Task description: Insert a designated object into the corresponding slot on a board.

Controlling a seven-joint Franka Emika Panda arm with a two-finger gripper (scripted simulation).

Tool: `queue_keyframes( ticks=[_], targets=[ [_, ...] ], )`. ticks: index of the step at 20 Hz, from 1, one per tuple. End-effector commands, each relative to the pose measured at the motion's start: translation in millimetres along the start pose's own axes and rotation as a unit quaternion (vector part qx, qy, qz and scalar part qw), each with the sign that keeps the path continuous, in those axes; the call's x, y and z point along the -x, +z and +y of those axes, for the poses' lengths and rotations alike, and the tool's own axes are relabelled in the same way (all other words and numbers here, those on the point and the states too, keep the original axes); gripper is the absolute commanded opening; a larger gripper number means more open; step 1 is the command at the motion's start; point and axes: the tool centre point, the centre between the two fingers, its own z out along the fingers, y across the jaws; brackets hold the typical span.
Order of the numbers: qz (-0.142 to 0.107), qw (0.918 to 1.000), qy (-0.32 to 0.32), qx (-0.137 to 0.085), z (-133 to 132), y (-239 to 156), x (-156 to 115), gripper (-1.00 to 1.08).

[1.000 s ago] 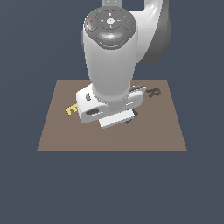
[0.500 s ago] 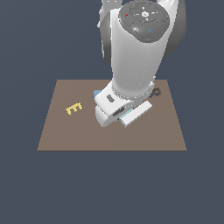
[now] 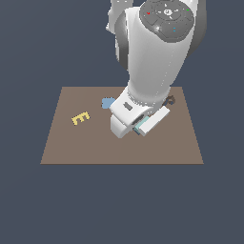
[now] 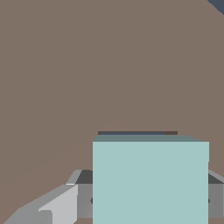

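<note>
Wrist view — tool (image 4: 150, 199) grips teal block (image 4: 150, 179).

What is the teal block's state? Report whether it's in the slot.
Not in: the teal block is held in the gripper above the board; only a dark slot edge shows beyond it.

Flat, even simulator light, no glare (edges slightly pixelated); the thin dark strip by the teal block (image 4: 150, 181) is the slot's opening, not a shadow.
</note>
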Motion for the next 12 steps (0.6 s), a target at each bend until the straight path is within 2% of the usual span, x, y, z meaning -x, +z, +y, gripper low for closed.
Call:
queue_keyframes(
  ticks=[1,7,8,12],
  targets=[
    [0.0,1.0,0.0,0.0,0.1,0.3,0.0,-1.0],
    [0.0,1.0,-0.001,0.0,0.2,9.6,0.2,-1.0],
    [0.0,1.0,-0.001,0.0,0.2,9.6,0.2,1.0],
    [0.0,1.0,-0.001,0.0,0.2,9.6,0.2,1.0]
  ],
)
